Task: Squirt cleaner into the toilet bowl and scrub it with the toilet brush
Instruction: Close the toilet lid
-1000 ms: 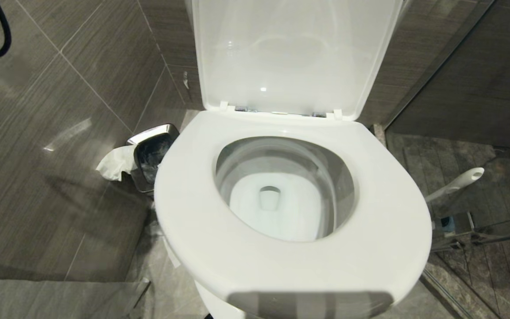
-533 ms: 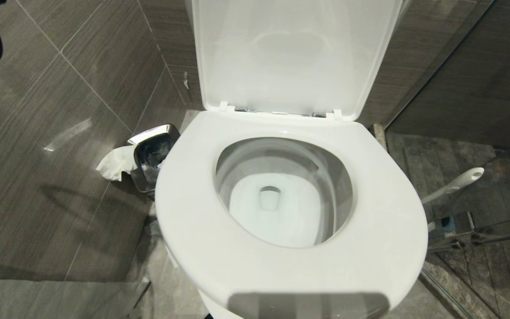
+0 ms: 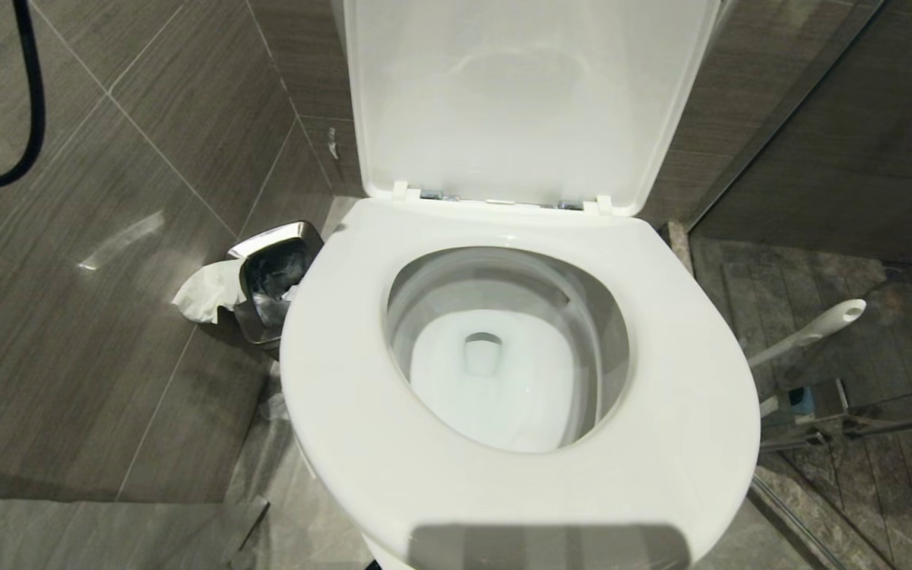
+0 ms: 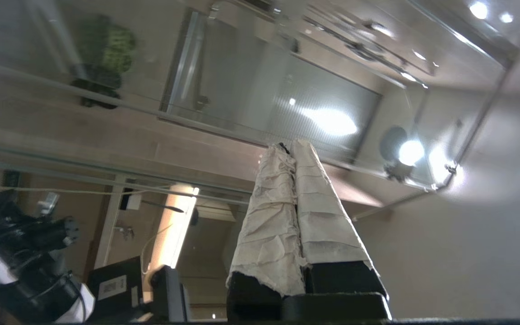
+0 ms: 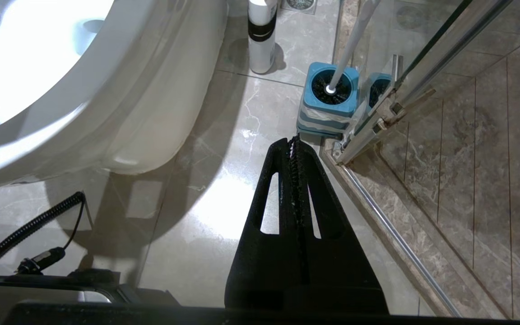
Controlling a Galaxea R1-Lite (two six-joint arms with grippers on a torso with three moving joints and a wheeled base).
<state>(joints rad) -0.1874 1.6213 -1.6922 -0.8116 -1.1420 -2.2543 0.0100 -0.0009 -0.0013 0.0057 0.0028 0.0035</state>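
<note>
The toilet bowl [image 3: 503, 380] fills the middle of the head view, with its white seat [image 3: 345, 396] down and its lid [image 3: 527, 95] up. To its right, the toilet brush [image 3: 816, 326] leans with its white handle out of a blue-and-grey holder [image 5: 330, 101]. A white bottle with a dark band [image 5: 261, 38], the cleaner as far as I can tell, stands on the floor by the toilet's base, its cap out of frame. My right gripper [image 5: 294, 141] hangs shut and empty just short of the holder. Out of the head view, my left gripper [image 4: 289, 146], with taped fingers, is shut on nothing and points up.
A small steel bin [image 3: 274, 273] with white paper [image 3: 207, 293] beside it stands left of the toilet against the tiled wall. A glass shower door with a metal rail [image 5: 391, 108] runs close behind the brush holder. A black cable [image 3: 32, 119] loops at the upper left.
The seat has sunk a little lower onto the bowl. The black cable at the upper left has swung further into view. A shadow on the left wall has faded.
</note>
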